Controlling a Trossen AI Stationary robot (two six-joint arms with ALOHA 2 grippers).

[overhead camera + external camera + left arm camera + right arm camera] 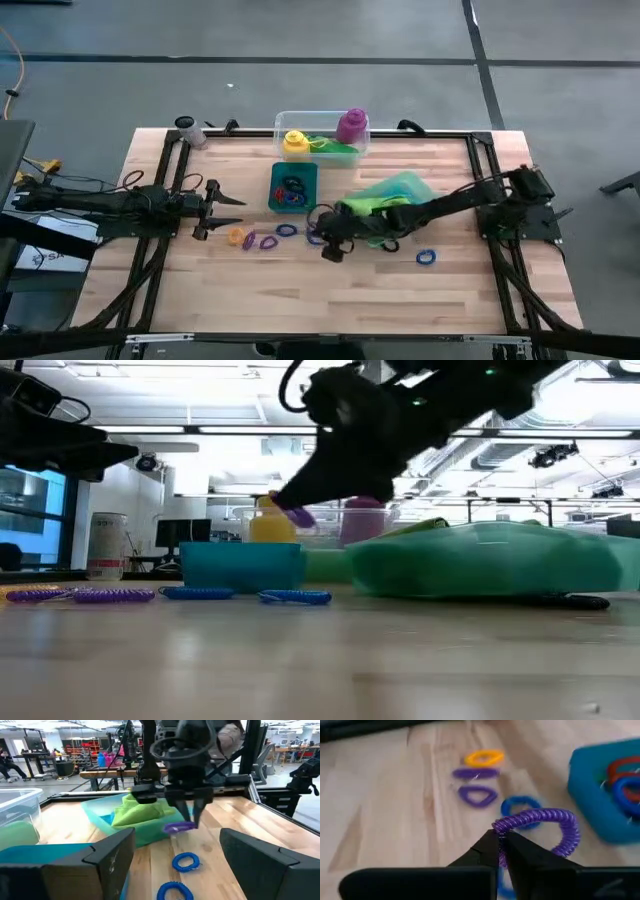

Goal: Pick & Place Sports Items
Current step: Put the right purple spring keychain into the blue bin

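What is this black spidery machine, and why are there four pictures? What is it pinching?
It is a robot with two arms at a wooden table. One picture looks down from above, one peeks across the tabletop, and two come from cameras on the arms' wrists. The right gripper is shut on a purple coil ring, lifted off the table. The left gripper waits open at the side. On the table lie more coil rings, a teal tray with rings inside, green cloths, and a clear tub with a yellow bottle and a purple bottle.
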